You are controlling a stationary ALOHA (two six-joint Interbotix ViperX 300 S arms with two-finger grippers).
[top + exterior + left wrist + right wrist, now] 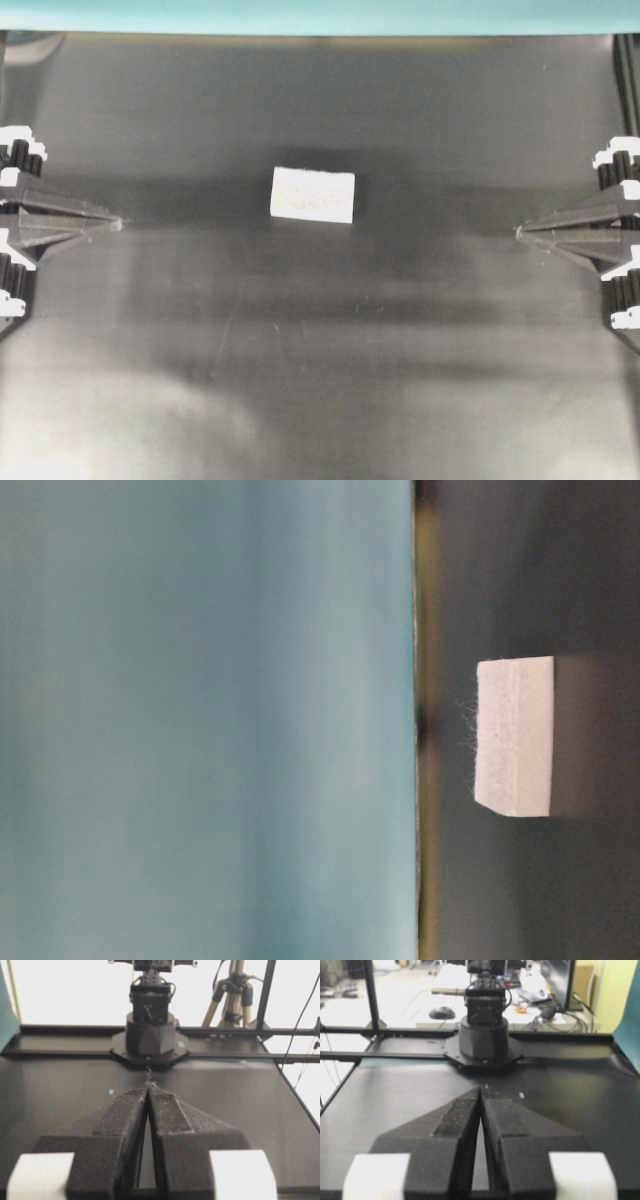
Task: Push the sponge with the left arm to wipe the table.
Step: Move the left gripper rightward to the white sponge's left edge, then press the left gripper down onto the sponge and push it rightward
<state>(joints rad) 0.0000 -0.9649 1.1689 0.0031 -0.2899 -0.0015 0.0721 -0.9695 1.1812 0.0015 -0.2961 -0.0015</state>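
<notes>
Black pointed left gripper (148, 1091) fingers pinched together, nothing held; right gripper (481, 1091) likewise. Small white rectangular foam sponge (313, 194) sits mid matte black table (300, 380), well right of left tip. Pre-approach: advance left arm right, contact sponge, push.

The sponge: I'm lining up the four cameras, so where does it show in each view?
Overhead: sponge just above centre, between the two gripper tips.
Table-level: sponge right of centre, picture turned sideways.
Left wrist: not in it.
Right wrist: not in it.
Shared landmark: the black table.
</notes>
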